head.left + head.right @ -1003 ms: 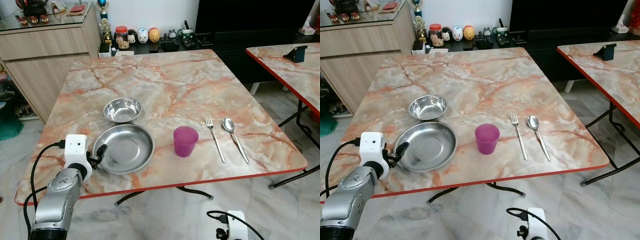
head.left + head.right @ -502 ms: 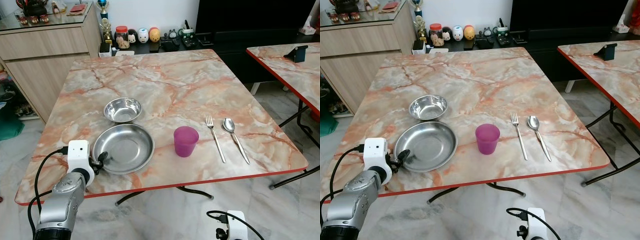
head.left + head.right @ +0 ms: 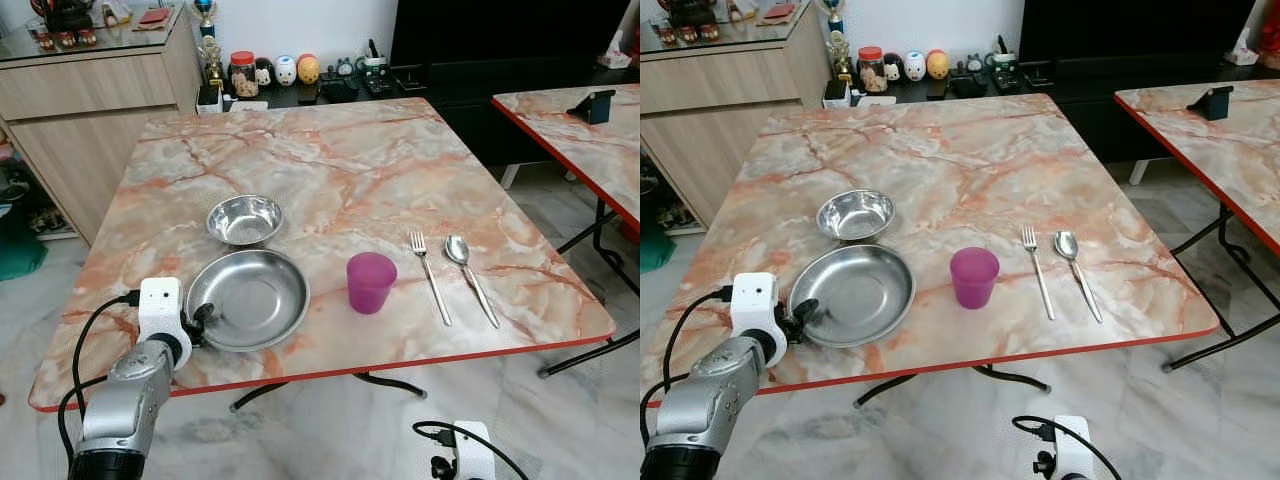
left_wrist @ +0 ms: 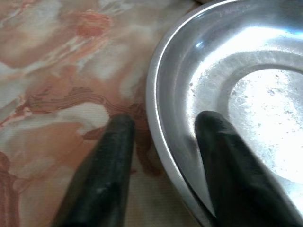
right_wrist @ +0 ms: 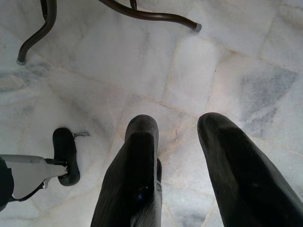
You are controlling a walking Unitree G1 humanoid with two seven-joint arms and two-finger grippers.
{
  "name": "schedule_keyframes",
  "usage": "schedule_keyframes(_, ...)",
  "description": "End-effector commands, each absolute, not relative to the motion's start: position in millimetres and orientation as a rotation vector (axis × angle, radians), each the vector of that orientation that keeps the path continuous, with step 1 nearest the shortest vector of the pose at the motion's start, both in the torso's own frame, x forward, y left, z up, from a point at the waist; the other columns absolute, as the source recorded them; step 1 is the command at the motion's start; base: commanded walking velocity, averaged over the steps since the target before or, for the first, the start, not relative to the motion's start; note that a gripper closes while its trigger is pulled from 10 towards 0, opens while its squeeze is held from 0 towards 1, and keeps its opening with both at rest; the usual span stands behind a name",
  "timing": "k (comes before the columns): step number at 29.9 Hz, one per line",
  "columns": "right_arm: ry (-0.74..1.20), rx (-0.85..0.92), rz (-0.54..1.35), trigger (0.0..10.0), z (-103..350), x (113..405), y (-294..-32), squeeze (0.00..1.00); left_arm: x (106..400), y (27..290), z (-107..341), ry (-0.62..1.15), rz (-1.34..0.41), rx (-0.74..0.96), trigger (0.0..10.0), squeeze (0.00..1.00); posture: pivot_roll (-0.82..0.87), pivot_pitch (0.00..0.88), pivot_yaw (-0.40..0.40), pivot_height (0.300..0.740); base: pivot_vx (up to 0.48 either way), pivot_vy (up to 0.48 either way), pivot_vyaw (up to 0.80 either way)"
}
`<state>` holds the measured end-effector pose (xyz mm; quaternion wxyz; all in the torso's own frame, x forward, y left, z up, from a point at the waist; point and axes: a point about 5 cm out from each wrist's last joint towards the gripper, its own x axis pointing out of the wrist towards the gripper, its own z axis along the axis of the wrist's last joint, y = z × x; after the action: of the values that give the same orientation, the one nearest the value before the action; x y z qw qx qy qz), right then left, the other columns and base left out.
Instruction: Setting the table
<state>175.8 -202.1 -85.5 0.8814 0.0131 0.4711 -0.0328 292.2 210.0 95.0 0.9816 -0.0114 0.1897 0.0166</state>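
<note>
My left claw [image 4: 161, 137], fingers apart, straddles the near-left rim of the wide round steel plate [image 3: 250, 296] on the marble-patterned tabletop [image 3: 330, 170]; right claw [image 5: 182, 142] hangs parted, idle.

No text, label, brand, number or sign can be read anywhere. The jars and round figurines [image 3: 285, 70] on the low shelf behind the marble table [image 3: 330, 170] are too small to show any lettering, and the steel plate [image 3: 247, 298] bears no marking.
</note>
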Motion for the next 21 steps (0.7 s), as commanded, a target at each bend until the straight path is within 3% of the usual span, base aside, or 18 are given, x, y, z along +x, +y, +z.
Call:
schedule_keyframes(1, 0.982, 0.031, -0.062, 10.0, -85.5, 176.4, -200.2, 0.0, 293.4, 212.1, 97.1, 0.392, 0.035, 0.001, 0.0, 0.0, 0.02, 0.0, 0.009, 0.74, 0.0, 0.0, 0.0)
schedule_keyframes(21, 0.982, 0.031, -0.052, 10.0, -85.6, 176.4, -199.4, 0.0, 294.6, 214.1, 104.9, 0.426, -0.007, 0.079, 0.0, 0.0, 0.03, 0.0, 0.011, 0.74, 0.0, 0.0, 0.0)
